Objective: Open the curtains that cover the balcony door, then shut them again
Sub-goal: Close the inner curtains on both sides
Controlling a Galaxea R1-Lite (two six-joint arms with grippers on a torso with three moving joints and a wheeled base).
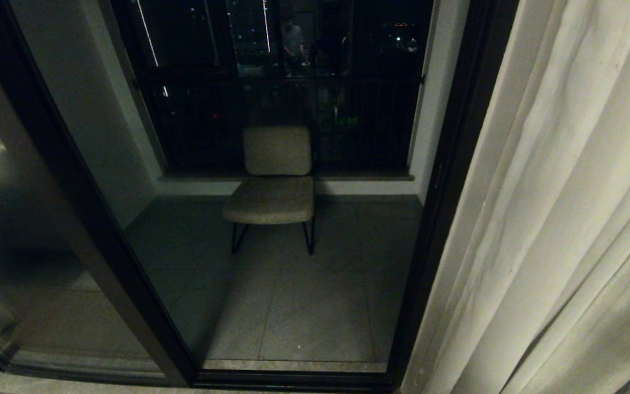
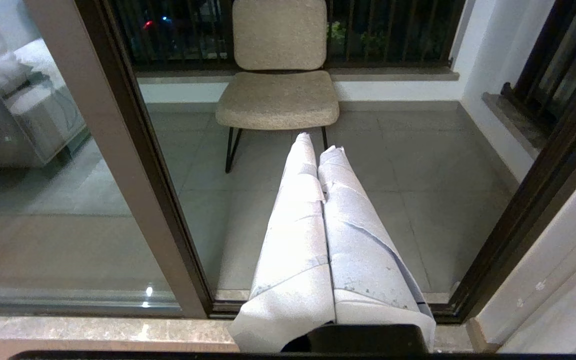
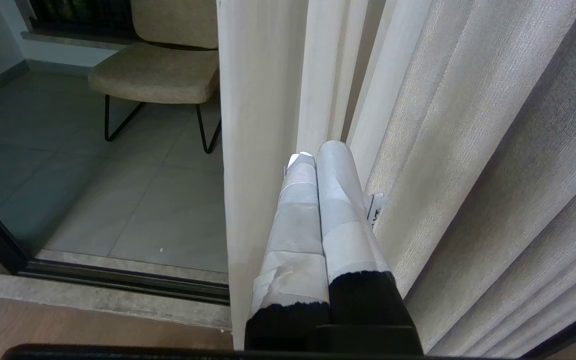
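The cream curtains [image 1: 566, 219] hang bunched at the right of the head view, leaving the pane uncovered. The balcony door [image 1: 441, 191] has a dark frame that runs down beside them, and its glass shows the balcony beyond. Neither gripper appears in the head view. My right gripper [image 3: 318, 152] is shut with nothing in it, its taped fingers [image 3: 338, 210] lying against the pleats of the curtains [image 3: 468, 125], next to their free edge. My left gripper [image 2: 318, 145] is shut and empty, pointing at the door's glass near the dark frame post [image 2: 138, 150].
A beige chair [image 1: 274, 180] on thin black legs stands on the tiled balcony floor behind the glass. A stone sill [image 2: 93, 330] runs along the foot of the door. A person's figure [image 1: 293, 38] shows faintly in the dark far window.
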